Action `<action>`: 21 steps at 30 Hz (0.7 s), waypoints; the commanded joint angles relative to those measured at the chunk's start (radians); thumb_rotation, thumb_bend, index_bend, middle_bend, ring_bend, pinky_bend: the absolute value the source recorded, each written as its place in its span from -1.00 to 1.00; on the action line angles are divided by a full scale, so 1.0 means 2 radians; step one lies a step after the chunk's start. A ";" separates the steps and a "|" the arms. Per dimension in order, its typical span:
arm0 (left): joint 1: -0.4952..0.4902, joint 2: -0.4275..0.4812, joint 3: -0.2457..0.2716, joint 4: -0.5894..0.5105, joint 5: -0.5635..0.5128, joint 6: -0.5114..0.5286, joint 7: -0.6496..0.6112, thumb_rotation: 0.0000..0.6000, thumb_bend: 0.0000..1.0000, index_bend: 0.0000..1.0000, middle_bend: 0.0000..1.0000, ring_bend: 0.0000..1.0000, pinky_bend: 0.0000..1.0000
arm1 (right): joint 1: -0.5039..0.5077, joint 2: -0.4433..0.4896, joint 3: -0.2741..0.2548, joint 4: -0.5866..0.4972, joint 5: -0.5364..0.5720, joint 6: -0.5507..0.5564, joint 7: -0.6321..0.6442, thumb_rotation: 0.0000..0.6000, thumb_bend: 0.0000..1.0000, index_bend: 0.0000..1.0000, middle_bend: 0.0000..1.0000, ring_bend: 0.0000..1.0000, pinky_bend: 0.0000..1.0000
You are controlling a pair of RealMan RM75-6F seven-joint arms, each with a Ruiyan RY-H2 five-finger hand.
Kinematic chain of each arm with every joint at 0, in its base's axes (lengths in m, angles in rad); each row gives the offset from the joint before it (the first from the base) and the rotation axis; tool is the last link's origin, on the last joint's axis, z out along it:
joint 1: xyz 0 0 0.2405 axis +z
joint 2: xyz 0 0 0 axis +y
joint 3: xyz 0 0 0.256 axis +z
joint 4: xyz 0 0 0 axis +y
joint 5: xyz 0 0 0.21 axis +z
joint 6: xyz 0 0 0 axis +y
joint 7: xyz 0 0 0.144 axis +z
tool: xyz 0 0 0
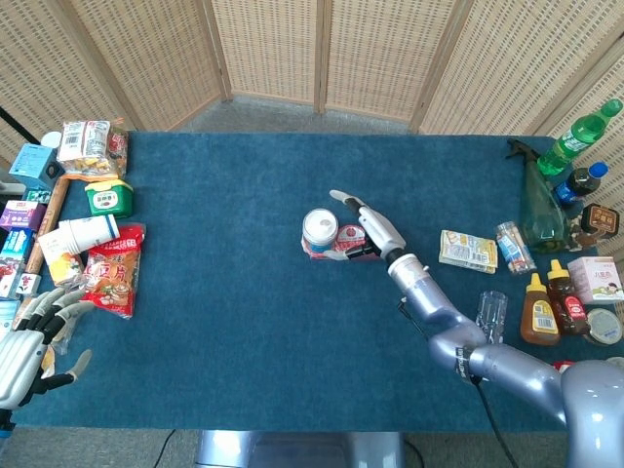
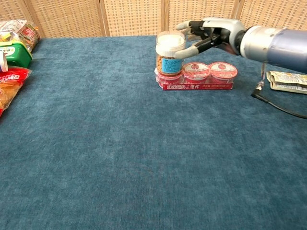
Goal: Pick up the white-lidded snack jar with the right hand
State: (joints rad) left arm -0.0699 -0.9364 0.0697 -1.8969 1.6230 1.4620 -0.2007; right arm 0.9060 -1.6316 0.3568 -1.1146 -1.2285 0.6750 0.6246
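The white-lidded snack jar [image 1: 319,230] [image 2: 170,53] stands upright at the table's middle, on the left end of a red three-cup pack [image 2: 197,79] [image 1: 343,250]. My right hand [image 1: 366,230] [image 2: 207,34] hovers just right of the jar, over the pack's cups, fingers spread and holding nothing. One finger reaches behind the jar's top and the thumb comes near its right side; contact is not plain. My left hand [image 1: 27,336] rests open at the table's near left corner, out of the chest view.
Snack bags, boxes and a paper cup [image 1: 78,234] crowd the left edge. Bottles [image 1: 579,136], sauce bottles [image 1: 538,310], a clear glass [image 1: 490,310] and a yellow packet [image 1: 466,250] [image 2: 287,80] sit at the right. A black cable [image 2: 278,105] trails under my right forearm.
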 commanded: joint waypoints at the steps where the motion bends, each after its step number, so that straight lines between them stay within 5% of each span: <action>1: 0.000 0.000 0.000 0.000 0.000 0.000 -0.001 1.00 -0.13 -0.56 -0.67 -1.00 -1.00 | 0.006 -0.005 0.002 0.002 0.003 -0.005 -0.002 0.76 -0.91 -1.00 -1.00 -1.00 -1.00; 11: 0.005 0.000 0.000 0.005 -0.002 0.005 -0.006 1.00 -0.13 -0.57 -0.67 -1.00 -1.00 | 0.027 -0.020 0.010 0.017 0.020 -0.031 -0.003 0.76 -0.91 -1.00 -1.00 -1.00 -0.99; 14: 0.007 0.001 0.001 0.005 -0.003 0.007 -0.007 1.00 -0.13 -0.57 -0.67 -1.00 -1.00 | 0.031 -0.027 0.014 0.023 0.027 -0.038 0.004 0.76 -0.91 -1.00 -0.98 -0.98 -0.86; 21: 0.013 0.001 0.001 0.008 -0.009 0.012 -0.010 1.00 -0.13 -0.56 -0.67 -1.00 -1.00 | 0.029 -0.042 0.028 0.024 0.035 -0.033 0.033 0.94 -0.98 -0.90 -0.14 0.12 0.11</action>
State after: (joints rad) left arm -0.0437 -0.9338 0.0711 -1.8813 1.6060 1.4863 -0.2214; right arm 0.9664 -1.7078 0.4031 -1.0671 -1.1636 0.6023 0.6790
